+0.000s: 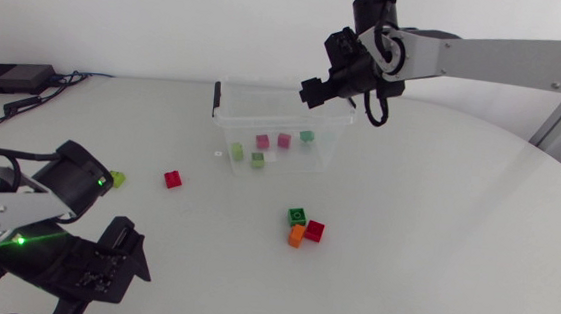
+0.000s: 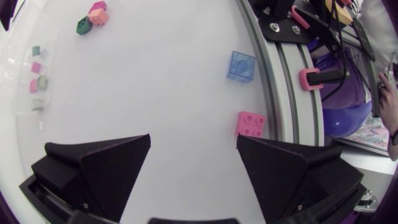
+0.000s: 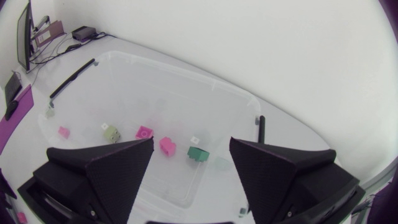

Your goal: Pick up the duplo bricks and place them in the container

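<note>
The clear plastic container [image 1: 226, 113] stands at the back middle of the table, with several small bricks inside, among them a pink brick [image 1: 284, 139] and a green brick [image 1: 307, 136]. My right gripper [image 1: 318, 92] hangs open above its right end. Between its fingers the right wrist view [image 3: 191, 146] looks down on a pink brick [image 3: 167, 145] and a green brick [image 3: 198, 153] on the container floor [image 3: 155, 87]. Loose on the table lie a red brick [image 1: 172, 179] and a cluster of green [image 1: 297, 217], orange [image 1: 296, 236] and red [image 1: 314, 231] bricks. My left gripper [image 1: 127, 255] is low at the front left, open [image 2: 193, 146]. Ahead of it lie a pink brick [image 2: 250, 123] and a translucent blue brick [image 2: 240, 65].
A small yellow-green piece [image 1: 117, 178] lies beside my left arm. The pink and blue bricks sit close to the table's edge rail [image 2: 283, 93]. A black box with cables [image 1: 11, 78] rests at the back left corner.
</note>
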